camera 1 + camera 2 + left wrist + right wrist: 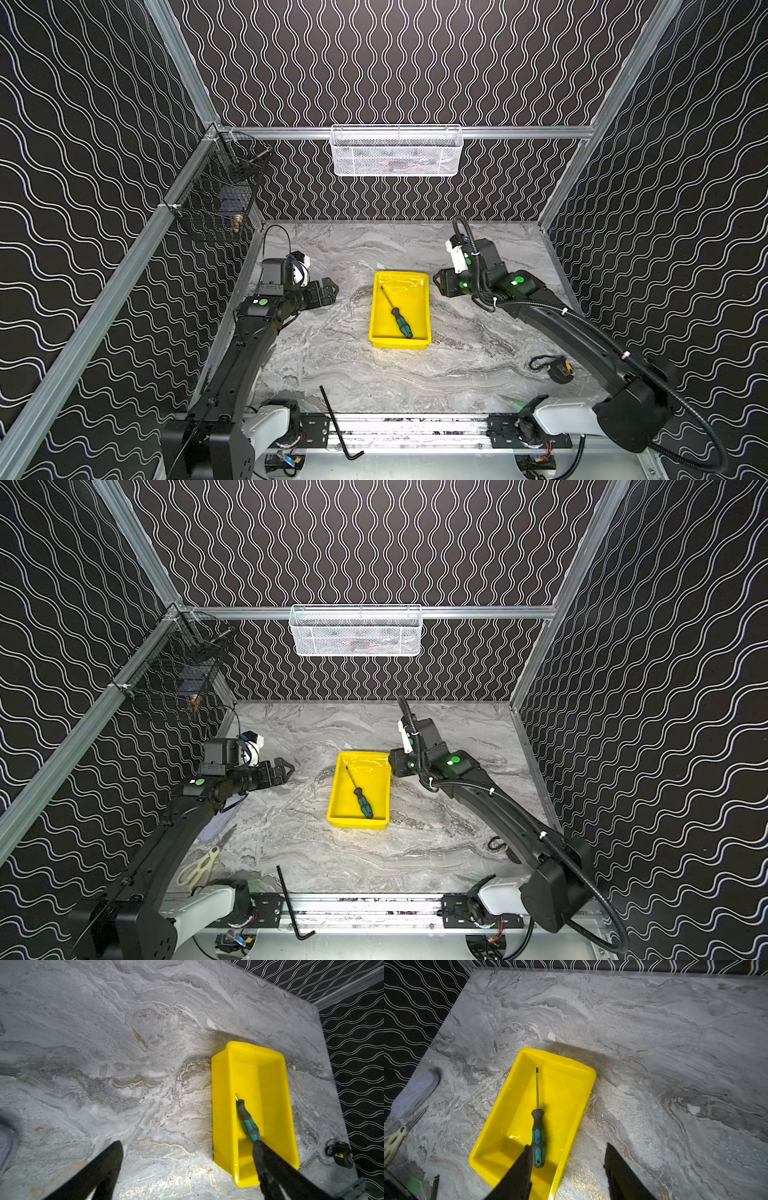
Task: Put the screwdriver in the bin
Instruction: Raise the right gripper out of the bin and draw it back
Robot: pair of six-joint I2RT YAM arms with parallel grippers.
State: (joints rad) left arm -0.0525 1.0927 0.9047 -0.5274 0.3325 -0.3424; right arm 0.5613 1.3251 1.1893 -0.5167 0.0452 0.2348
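Note:
The screwdriver [397, 311] [360, 793], with a teal and black handle, lies flat inside the yellow bin [415, 299] [374, 779] at mid-table, its tip toward the back wall. My left gripper [328, 291] [286, 771] hovers left of the bin, open and holding nothing. In the left wrist view [187, 1144] one finger overlaps the bin [224, 1095] and hides the end of the screwdriver handle [248, 1124]. My right gripper [438, 282] [392, 762] is open by the bin's far right corner. In the right wrist view [569, 1146] the screwdriver [538, 1138] lies free in the bin [512, 1105].
A long black hex key [334, 419] lies across the front rail. A tape measure [559, 368] sits at the right front and scissors [199, 866] at the left front. A white mesh basket [395, 151] and a black wire basket [220, 195] hang on the walls.

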